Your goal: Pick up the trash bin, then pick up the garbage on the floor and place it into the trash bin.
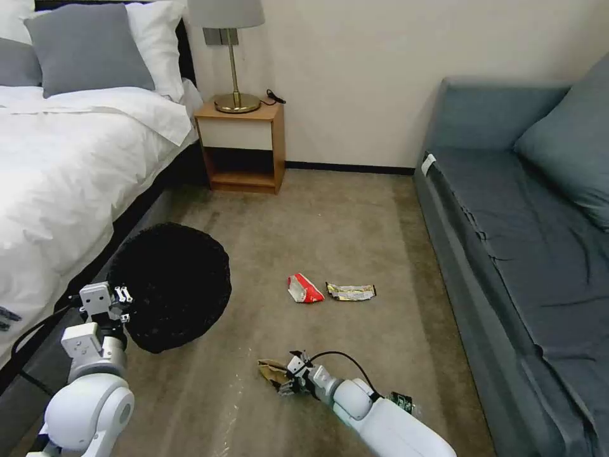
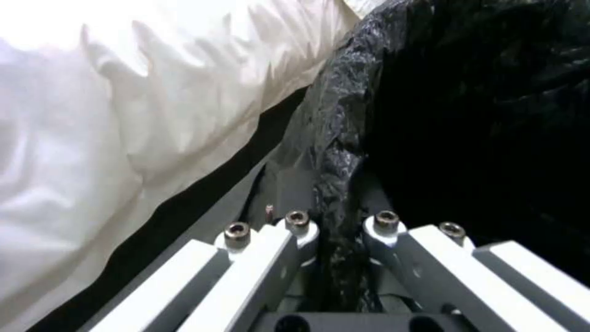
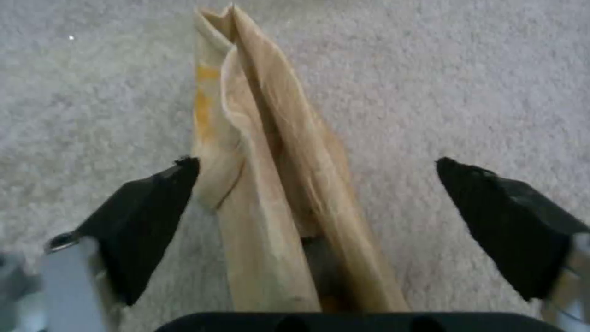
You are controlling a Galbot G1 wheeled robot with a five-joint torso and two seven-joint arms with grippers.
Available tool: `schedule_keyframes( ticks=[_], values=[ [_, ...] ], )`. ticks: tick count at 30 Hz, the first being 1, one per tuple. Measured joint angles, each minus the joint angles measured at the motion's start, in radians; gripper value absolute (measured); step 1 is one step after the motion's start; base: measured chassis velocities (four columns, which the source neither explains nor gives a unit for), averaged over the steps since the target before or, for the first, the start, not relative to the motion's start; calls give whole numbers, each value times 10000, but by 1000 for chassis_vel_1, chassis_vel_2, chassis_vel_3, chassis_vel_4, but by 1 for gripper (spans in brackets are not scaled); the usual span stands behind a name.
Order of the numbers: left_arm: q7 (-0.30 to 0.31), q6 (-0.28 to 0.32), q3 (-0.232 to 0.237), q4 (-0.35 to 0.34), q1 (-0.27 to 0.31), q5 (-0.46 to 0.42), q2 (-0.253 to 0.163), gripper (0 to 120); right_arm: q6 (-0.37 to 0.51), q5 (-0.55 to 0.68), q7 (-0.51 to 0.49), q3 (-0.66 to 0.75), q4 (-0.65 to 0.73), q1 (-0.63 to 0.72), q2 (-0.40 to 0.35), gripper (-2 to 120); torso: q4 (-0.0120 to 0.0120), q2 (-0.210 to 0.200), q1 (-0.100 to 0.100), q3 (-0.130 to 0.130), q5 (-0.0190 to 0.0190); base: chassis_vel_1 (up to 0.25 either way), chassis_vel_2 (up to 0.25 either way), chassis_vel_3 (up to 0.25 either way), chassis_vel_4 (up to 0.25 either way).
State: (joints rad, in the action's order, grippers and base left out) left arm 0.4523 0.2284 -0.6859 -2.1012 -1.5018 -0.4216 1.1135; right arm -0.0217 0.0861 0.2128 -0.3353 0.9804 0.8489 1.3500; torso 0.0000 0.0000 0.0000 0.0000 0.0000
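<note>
Litter counts four pieces: brown paper bag (image 3: 276, 184) between the gaping right tool (image 3: 320, 193), red packet (image 1: 304, 289), foil wrapper (image 1: 351, 292), plastic bottle; left tool (image 2: 338, 230) clamps the trash bin (image 1: 174, 292).

The small round trash bin wrapped in crinkly black plastic (image 1: 170, 293) sits beside the white-sheeted bed (image 1: 70, 171), at nine o'clock from the red-and-white snack packet (image 1: 304, 289). The gold-silver foil wrapper (image 1: 351, 292) lies just beside that packet, at its three o'clock. The crumpled brown paper bag (image 1: 273, 370) lies at the packet's seven o'clock, between the right gripper's (image 3: 320, 203) spread fingers.
</note>
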Motion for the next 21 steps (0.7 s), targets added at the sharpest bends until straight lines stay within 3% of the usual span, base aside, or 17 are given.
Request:
schedule_keyframes(
  ticks=[5, 7, 10, 21],
  values=[
    [-3, -82, -9, 93, -23, 23, 24, 3, -12, -162, 70, 111, -164, 34, 97, 83, 0, 0, 0, 0, 0, 0, 0, 0, 0],
    [-10, -125, -45, 117, -57, 35, 27, 3, -79, -376, 149, 198, -270, 100, 160, 70, 0, 0, 0, 0, 0, 0, 0, 0, 0],
    [-13, -165, -84, 127, -90, 40, 26, 3, -108, -446, 202, 248, -302, 154, 187, 65, 0, 0, 0, 0, 0, 0, 0, 0, 0],
    [-40, -335, -123, 157, -273, 47, 72, 3, -291, -740, 383, 519, -395, 373, 283, 23, 0, 0, -1, 0, 1, 0, 0, 0, 0]
  ],
)
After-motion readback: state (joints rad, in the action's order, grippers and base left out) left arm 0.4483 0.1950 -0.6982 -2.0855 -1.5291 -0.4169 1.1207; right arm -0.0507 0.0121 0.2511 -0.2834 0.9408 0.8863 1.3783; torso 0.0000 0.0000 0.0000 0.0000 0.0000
